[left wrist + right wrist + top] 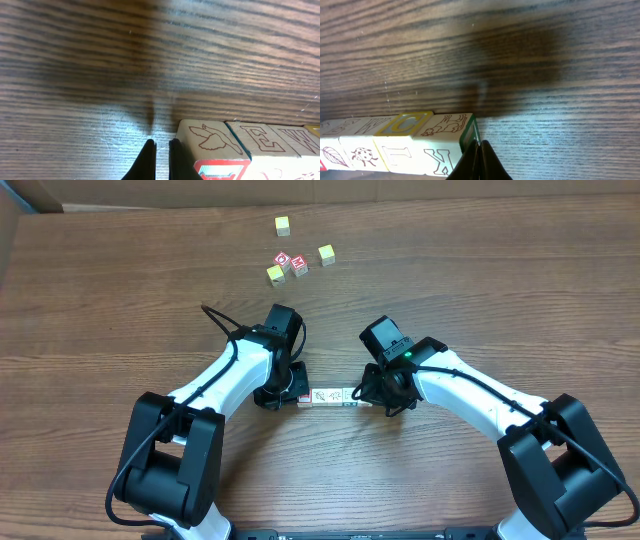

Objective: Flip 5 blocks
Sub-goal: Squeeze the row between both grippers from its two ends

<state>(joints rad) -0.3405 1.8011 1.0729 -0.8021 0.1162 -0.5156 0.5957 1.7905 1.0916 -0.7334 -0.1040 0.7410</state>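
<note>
The blocks (328, 396) lie in a tight row midway across the surface (480, 290), nearer its front edge. The left pincer (161, 148), clenched on nothing, sits just beside the bird-printed block (212, 137) (the row's left end). The right pincer (479, 150), also clenched and empty, sits at the opposite end.

row of blocks (395, 142) | back faces — letters E, W, C | top faces — letters L, K
</note>
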